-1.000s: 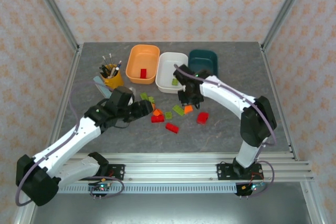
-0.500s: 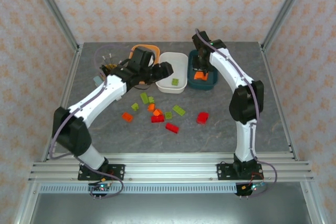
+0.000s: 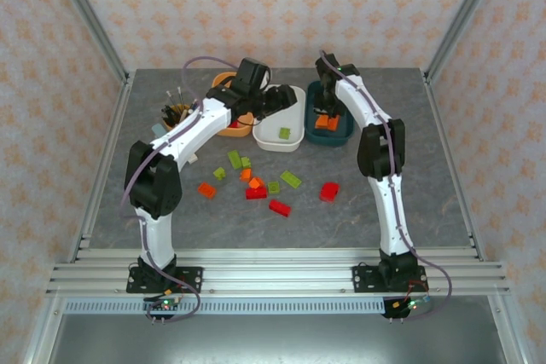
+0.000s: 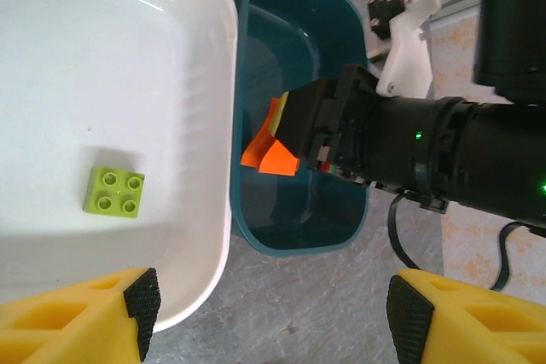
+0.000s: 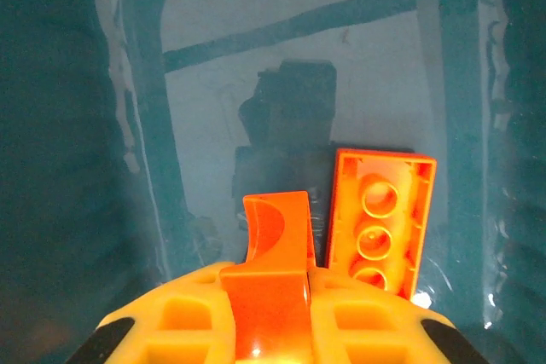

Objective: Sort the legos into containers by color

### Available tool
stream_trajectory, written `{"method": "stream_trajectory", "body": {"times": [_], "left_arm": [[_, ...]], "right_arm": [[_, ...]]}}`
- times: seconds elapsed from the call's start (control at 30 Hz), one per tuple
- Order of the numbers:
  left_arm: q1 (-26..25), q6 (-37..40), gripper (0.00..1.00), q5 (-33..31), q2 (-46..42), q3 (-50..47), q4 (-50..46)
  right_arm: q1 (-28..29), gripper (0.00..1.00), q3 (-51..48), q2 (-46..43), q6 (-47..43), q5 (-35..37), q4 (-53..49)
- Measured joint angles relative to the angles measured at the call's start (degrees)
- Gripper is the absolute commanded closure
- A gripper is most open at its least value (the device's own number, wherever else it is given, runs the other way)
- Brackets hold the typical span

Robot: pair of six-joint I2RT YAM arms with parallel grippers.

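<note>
Over the teal tub, right hand is pointing down, clamping an orange brick; left hand is hovering, spread apart, over white tub.

Peach patterned walls enclose a grey stone-look table.

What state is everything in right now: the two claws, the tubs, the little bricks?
Left end effector: open, empty, hovering.
Right end effector: shut on an orange brick, inside the teal tub.
Teal tub: one other orange piece lying on its floor.
White tub: holds one lime green brick.
Orange tub: holds a red brick, partly hidden.
Table bricks: unsorted.
</note>
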Motion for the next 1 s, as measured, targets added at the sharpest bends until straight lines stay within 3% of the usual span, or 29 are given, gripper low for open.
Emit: {"method": "stream_trajectory", "body": {"times": [0.3,0.57,0.73,1.0], "left_arm": [[0.0,1.1,0.26,-0.1,-0.1,-1.6,-1.1],[-0.2,2.8,0.27,-2.5,-10.8,-11.3,-5.5],[-2.2,6.2,0.28,-5.9,-21.2,-20.2,-10.3],[-5.7,19.5,0.31,-7.8,-29.1,-34.6,-18.0]], "right_arm": [[-0.2,0.51,1.6,2.8,1.4,-2.3,-1.5],[0.2,0.46,0.8,-0.9,1.4,-2.8,-1.3],[3.1,0.47,-15.3,-18.7,1.4,-2.8,4.8],[13.7,0.44,-56.6,-53.6,0.3,-9.8,24.2]]}}
